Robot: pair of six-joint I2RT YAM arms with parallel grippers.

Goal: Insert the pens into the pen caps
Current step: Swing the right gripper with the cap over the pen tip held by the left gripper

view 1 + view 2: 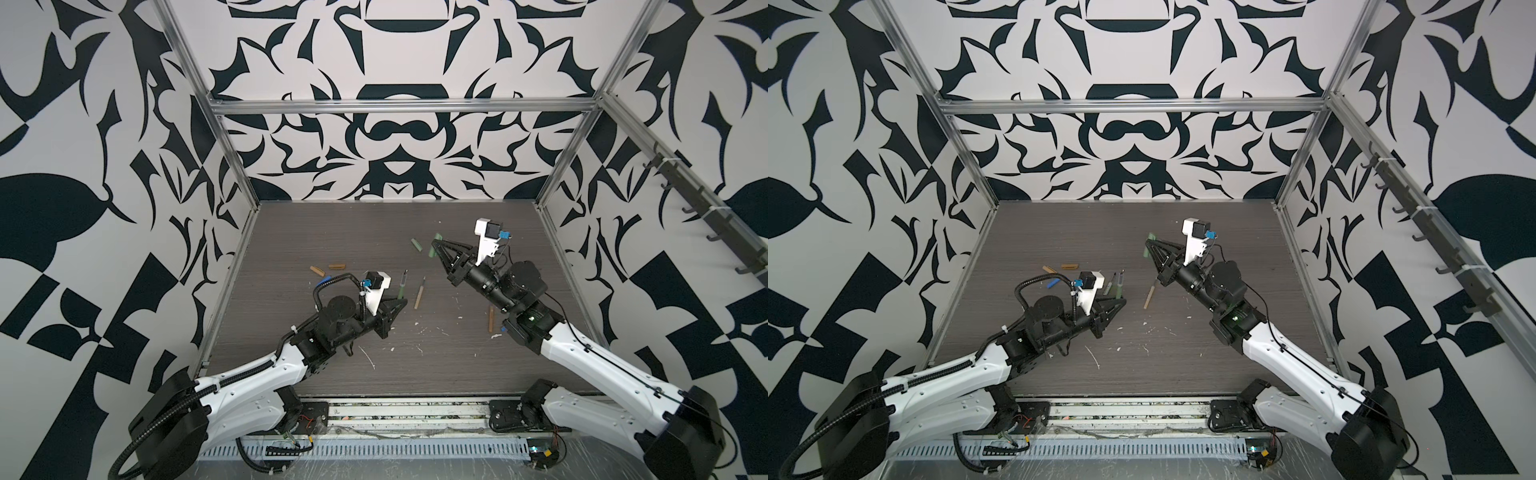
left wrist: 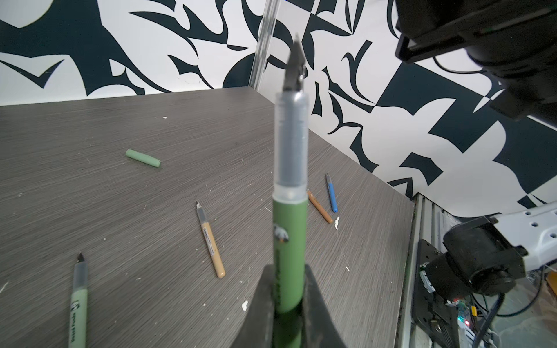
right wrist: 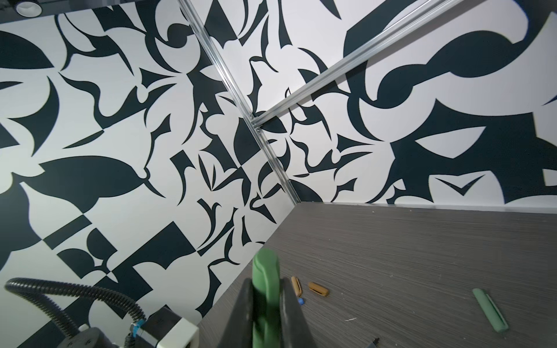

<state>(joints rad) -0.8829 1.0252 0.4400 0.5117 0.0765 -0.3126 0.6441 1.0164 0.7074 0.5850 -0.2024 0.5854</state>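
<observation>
Dark green pen [image 2: 289,241], likely light, slick, gripped low by left jaws; right jaws clamp green cap [image 3: 265,271], one o'clock

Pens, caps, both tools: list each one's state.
left tool, shut on the dark green pen
right tool, shut on the green cap
dark green pen, held, uncapped
green cap, held, no pen
pale green pen, lying uncapped
tan pen, lying uncapped
blue pen, lying uncapped
orange-brown pen, lying, tip hidden
pale green cap, lying, no pen
tan cap, lying, no pen
orange-brown cap, lying, no pen
blue cap, lying, no pen
</observation>
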